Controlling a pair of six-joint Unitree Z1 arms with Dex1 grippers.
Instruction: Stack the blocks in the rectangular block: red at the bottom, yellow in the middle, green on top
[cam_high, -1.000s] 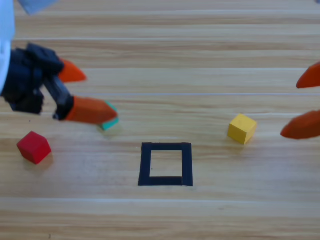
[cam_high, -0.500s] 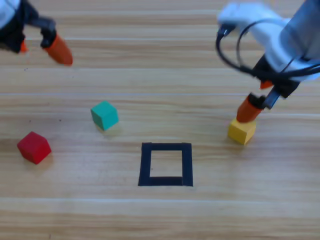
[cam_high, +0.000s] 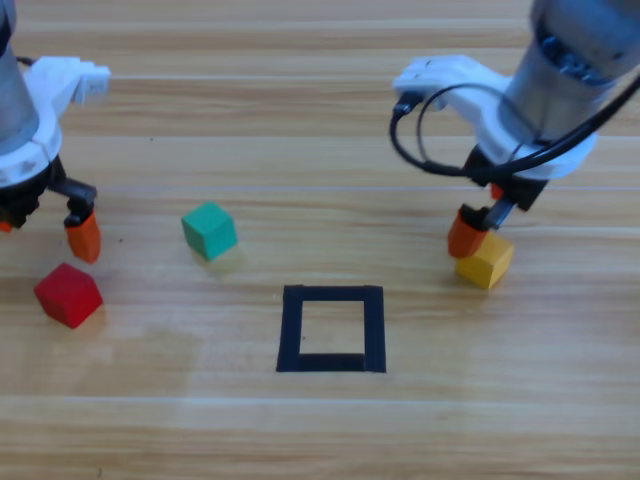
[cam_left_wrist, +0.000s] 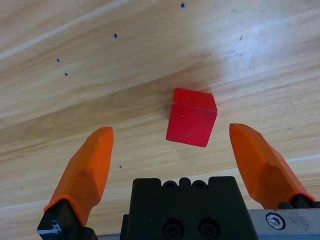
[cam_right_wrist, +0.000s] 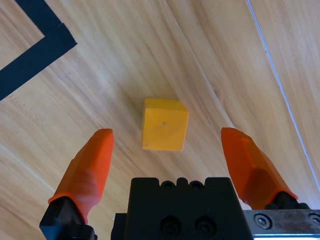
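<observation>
Red cube (cam_high: 68, 295) sits at the tabletop's (cam_high: 320, 430) 9 o'clock edge, the left hand (cam_left_wrist: 175, 165) poised over it with its orange jaws spread wide to either side. Yellow cube (cam_high: 485, 261) lies at 3 o'clock of the empty black tape rectangle (cam_high: 331, 329), under the right hand (cam_right_wrist: 167, 165), whose jaws are likewise wide apart. Green cube (cam_high: 209, 230) waits at 10 o'clock of the rectangle. Small, rigid and matte, the cubes look light and unlikely to slip; each is best taken across two opposite flat faces, squarely, not on the corners.
</observation>
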